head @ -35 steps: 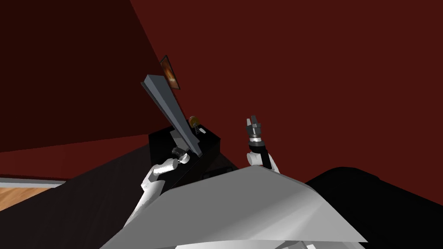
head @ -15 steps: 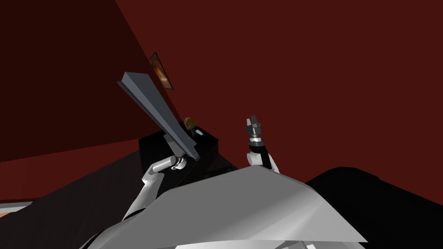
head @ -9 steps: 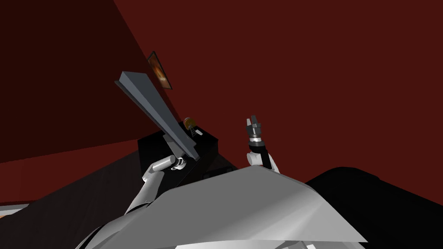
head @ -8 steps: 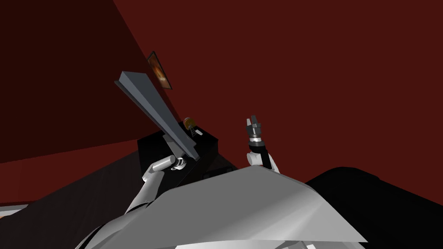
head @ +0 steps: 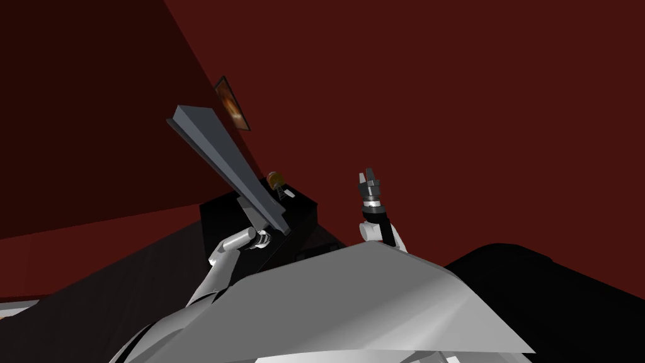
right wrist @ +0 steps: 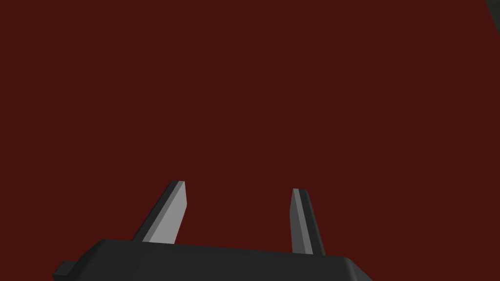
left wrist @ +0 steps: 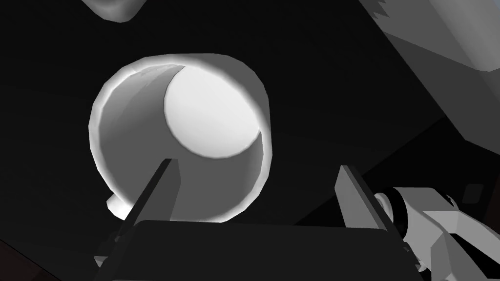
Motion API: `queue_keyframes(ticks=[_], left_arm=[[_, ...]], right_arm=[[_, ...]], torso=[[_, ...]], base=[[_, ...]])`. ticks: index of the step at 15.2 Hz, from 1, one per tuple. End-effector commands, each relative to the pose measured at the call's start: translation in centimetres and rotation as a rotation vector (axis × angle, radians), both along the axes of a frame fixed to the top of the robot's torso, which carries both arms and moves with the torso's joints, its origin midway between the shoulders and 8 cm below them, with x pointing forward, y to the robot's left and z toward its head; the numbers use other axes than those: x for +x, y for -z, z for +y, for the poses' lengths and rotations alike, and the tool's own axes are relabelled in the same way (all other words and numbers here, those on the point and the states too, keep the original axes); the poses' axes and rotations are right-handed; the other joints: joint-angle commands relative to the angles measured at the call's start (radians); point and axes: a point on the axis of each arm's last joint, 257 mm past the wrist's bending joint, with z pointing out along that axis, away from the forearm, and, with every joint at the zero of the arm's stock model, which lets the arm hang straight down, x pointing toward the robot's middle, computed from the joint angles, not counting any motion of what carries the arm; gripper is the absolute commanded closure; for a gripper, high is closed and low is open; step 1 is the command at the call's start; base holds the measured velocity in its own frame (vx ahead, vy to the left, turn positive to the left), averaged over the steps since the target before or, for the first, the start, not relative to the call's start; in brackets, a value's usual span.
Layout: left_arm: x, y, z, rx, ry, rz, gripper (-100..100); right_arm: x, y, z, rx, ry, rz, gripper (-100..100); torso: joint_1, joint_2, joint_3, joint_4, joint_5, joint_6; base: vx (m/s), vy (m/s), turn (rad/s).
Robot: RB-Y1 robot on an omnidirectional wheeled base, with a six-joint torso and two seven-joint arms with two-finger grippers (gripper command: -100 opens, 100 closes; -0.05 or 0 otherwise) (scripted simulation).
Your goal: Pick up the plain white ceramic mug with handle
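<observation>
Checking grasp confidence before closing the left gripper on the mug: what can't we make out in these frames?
1. Handle of the mug: left wrist view, mostly behind a finger of the left gripper; only a stub shows.
2. Contact: same view, that finger overlaps the mug's rim; touching or not, cannot tell.
3. Orange-topped item on the dark cabinet: head view, too small to identify.
</observation>
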Motion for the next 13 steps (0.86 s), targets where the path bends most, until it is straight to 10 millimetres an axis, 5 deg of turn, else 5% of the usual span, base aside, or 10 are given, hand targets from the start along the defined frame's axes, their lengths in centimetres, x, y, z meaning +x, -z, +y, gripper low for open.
queue_keyframes(ticks=[1,3,4,13], left_arm=[[-0.8,1.2,-0.4,-0.002,0.004,0.005,-100],[-0.2,0.6,-0.3,0.003,0.006,-0.006,-100],[-0.1,0.7,-0.3,0.005,0.007,-0.008,100],[0.2,-0.4,0.1,0.000,-0.001,0.004,100]], right_arm=[[0.0,0.0,0.0,0.000,0.000,0.000,0],[0.0,0.0,0.0,0.000,0.000,0.000,0],[0.0,0.0,0.0,0.000,0.000,0.000,0],[0.0,0.0,0.0,0.000,0.000,0.000,0]], torso=[[0.000,0.000,0.000,0.000,0.000,0.000],[0.001,0.000,-0.002,-0.004,0.004,-0.002],[0.002,0.000,-0.002,-0.004,0.004,-0.002],[0.006,0.000,-0.002,-0.003,0.006,-0.003]], base=[[0.017,-0.020,0.060],[0.012,-0.016,0.040],[0.002,-0.006,0.001],[-0.008,0.010,-0.035]])
